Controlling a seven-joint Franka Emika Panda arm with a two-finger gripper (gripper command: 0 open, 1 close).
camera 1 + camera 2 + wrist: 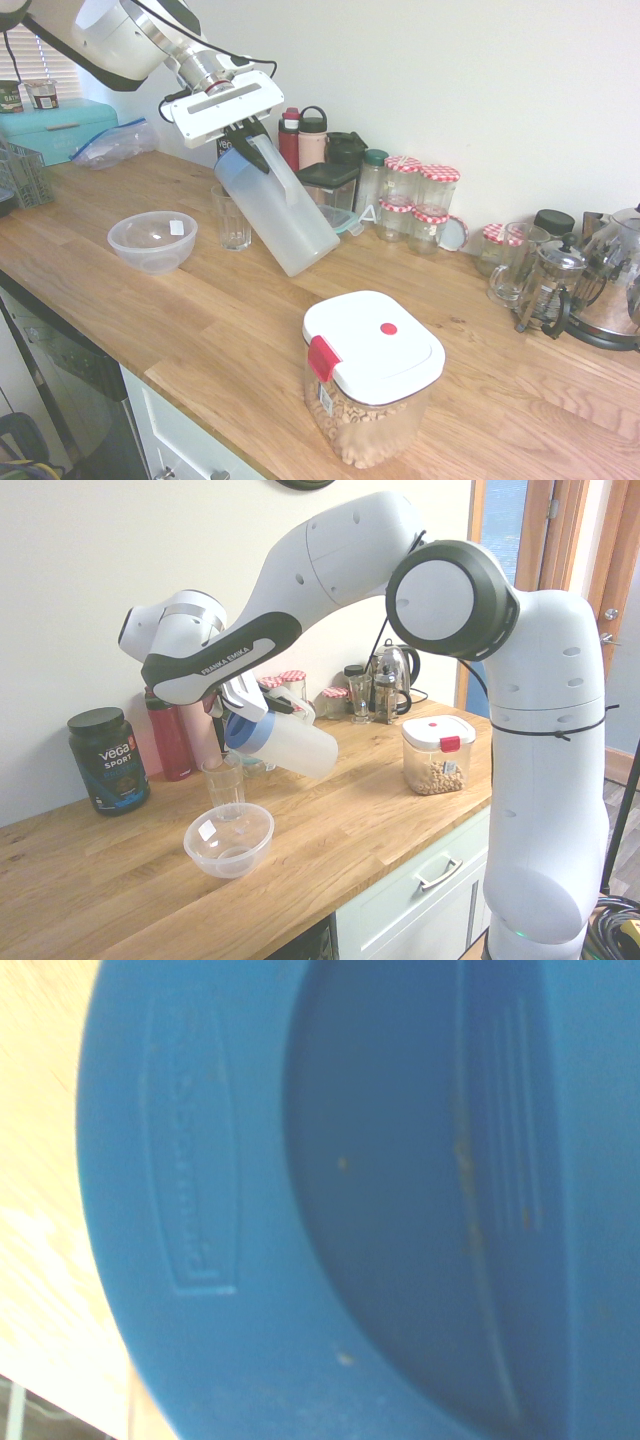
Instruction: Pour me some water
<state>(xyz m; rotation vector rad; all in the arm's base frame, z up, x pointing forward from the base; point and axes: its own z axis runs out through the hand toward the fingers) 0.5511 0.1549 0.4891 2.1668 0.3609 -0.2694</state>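
Holding the jug (285,215) by its top, the gripper (247,140) is closed on it, left of middle in the frame. The jug leans over, its blue lid (330,1210) near a glass (232,217) on the tabletop (200,320). The water is hard to see inside. A clear bowl (153,241) sits beside the glass.

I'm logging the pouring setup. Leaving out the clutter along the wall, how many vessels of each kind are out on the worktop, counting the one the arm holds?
Jug, held tilted: 1
Drinking glass: 1
Clear bowl: 1
White-lidded tub: 1
Total: 4
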